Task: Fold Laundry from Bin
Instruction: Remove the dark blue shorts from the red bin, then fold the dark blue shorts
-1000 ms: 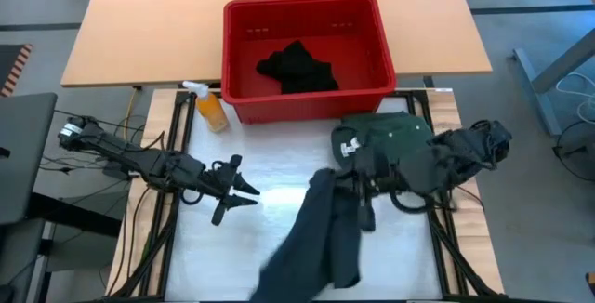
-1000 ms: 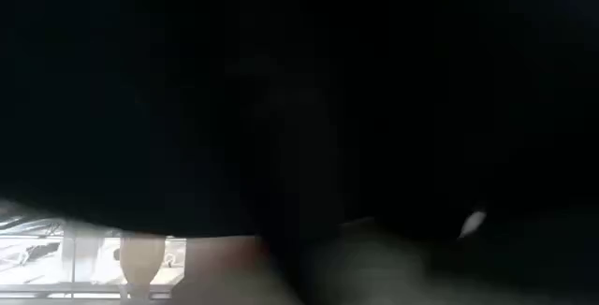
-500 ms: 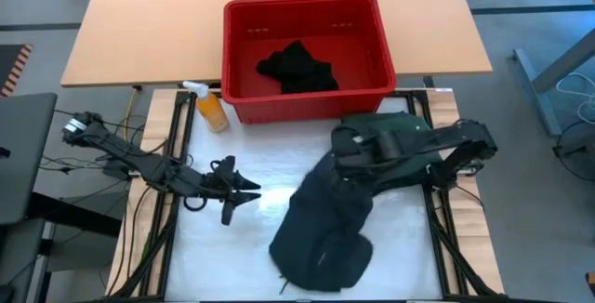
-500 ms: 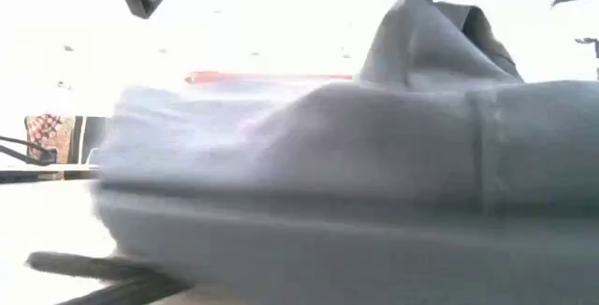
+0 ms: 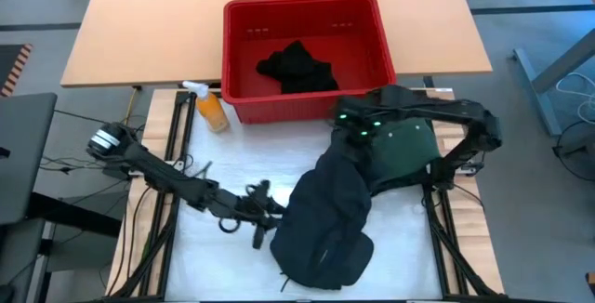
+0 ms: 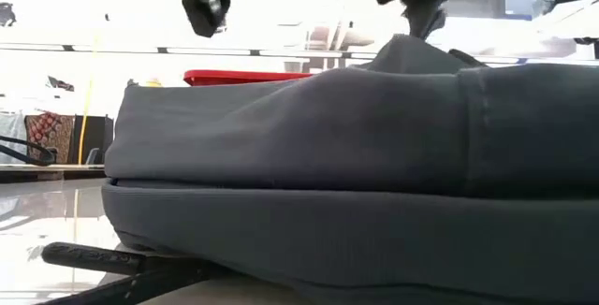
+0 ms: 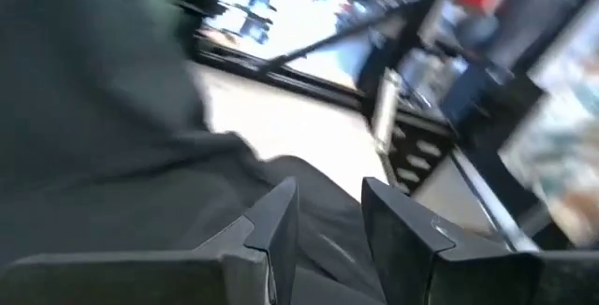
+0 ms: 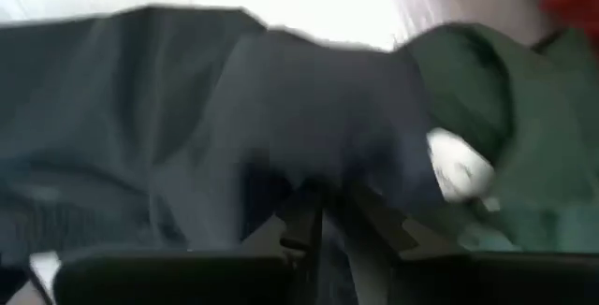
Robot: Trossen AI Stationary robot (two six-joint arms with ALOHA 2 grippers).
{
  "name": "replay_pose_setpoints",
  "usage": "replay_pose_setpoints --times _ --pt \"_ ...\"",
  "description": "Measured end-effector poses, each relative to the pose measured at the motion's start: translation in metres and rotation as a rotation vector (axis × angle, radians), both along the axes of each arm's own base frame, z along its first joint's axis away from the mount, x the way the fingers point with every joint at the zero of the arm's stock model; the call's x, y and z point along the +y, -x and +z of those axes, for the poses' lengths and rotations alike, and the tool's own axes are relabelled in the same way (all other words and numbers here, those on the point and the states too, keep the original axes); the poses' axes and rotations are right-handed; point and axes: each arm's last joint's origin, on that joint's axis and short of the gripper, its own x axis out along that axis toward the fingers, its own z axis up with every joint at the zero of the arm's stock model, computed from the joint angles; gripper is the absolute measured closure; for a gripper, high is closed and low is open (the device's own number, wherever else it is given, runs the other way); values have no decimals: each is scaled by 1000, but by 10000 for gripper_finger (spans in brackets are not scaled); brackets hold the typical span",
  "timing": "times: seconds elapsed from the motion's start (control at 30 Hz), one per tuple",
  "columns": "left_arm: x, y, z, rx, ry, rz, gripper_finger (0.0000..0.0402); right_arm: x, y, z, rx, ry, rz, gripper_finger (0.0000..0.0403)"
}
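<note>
A charcoal garment [image 5: 321,219] is lying heaped near the tabletop's [image 5: 209,256] front edge, overlapping a green garment [image 5: 400,150] by the right edge. A black piece [image 5: 297,66] is sitting in the bin [image 5: 302,10]. The left end effector [image 5: 263,212] is hovering above the heap's edge, its fingers [image 7: 271,225] slightly parted; only its wrist view is showing that gap. The right end effector [image 5: 351,136] is hovering over the green cloth; its wrist view is showing fingers closed on the charcoal garment.
</note>
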Motion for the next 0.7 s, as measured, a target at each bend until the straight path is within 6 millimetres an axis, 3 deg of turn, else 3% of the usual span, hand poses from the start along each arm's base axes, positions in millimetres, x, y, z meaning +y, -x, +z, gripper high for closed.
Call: replay_pose_setpoints --times 0.13,0.23,0.43,0.6,0.7 --pt "-19 -32 6 84 -97 -177 294 6 34 24 -63 27 5 307" --pt "-18 -53 16 169 -146 -261 294 14 56 31 -119 35 18 279" --pt "1 -82 36 255 -296 -274 290 41 88 11 -236 -18 130 199" --pt "-16 -102 45 272 -279 -336 275 69 102 -14 -334 -97 181 160" --pt "-34 -110 37 337 -292 -386 260 89 102 -21 -427 -167 221 158"
